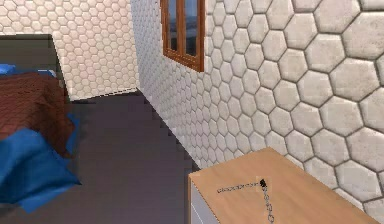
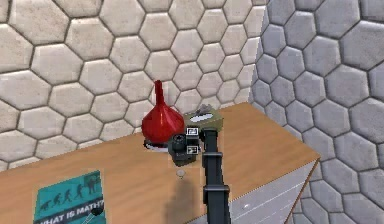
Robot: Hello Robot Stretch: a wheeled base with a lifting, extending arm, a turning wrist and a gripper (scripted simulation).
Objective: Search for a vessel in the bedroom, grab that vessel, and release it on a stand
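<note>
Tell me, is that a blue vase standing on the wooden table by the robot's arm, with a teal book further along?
Not blue: the arm side view shows a red vase on the wooden table by the arm, with the teal book further along.

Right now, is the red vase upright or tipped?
Upright: red vase has its narrow neck pointing up, round body below.

Saw pale hexagon-tiled walls (image 1: 290,80) on the far and right sides, meeting in a corner. Noted a wood-framed window (image 1: 183,30) high on the right wall. Found dark floor (image 1: 140,150) below, a bed (image 1: 30,110) with brown cover and blue blanket (image 1: 35,165) at left, and a light wooden tabletop (image 1: 310,195) near right.
</note>
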